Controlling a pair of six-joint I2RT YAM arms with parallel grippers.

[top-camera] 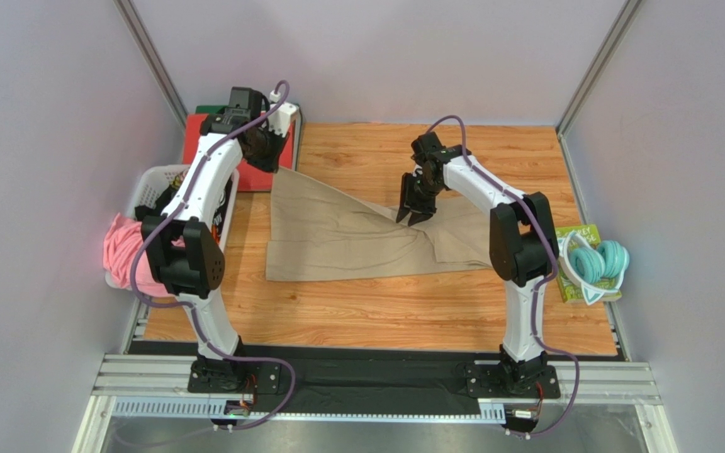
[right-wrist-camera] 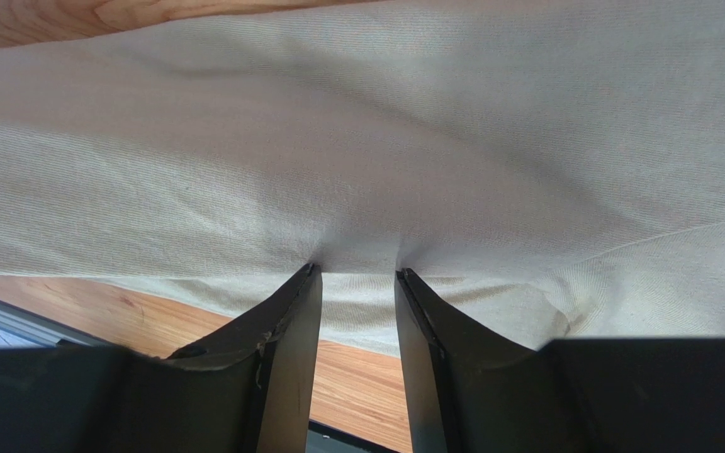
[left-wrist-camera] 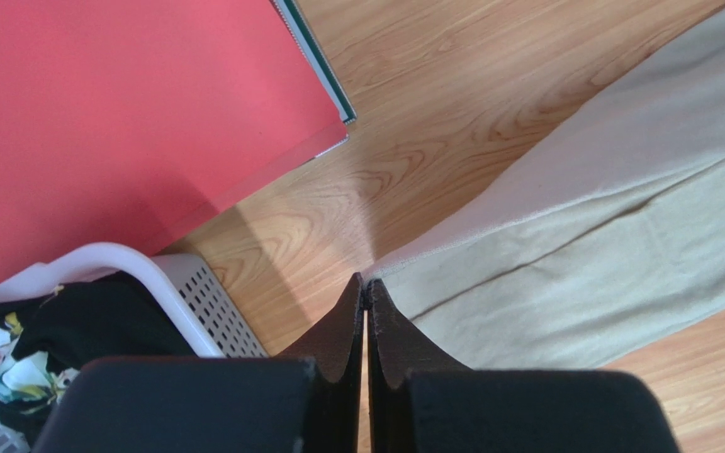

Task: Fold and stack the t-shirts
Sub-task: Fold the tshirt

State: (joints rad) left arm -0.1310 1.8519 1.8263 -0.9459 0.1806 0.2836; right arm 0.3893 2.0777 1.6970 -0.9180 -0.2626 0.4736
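Note:
A large tan t-shirt [top-camera: 338, 241] lies spread across the middle of the wooden table, partly folded. My left gripper [top-camera: 272, 160] is at its far left corner. In the left wrist view its jaws [left-wrist-camera: 366, 283] are shut, pinching the hemmed corner of the t-shirt [left-wrist-camera: 603, 226] a little above the wood. My right gripper [top-camera: 414, 215] stands over the shirt's far right part. In the right wrist view it [right-wrist-camera: 357, 272] is open, both fingertips [right-wrist-camera: 308, 276] press into the t-shirt [right-wrist-camera: 385, 142], and the cloth puckers around them.
A red board [top-camera: 207, 142] lies at the back left. A white basket [top-camera: 154, 189] with clothes stands beside it, and pink cloth [top-camera: 122, 247] hangs over its side. Teal headphones [top-camera: 598, 262] rest at the right table edge. Grey walls enclose the table.

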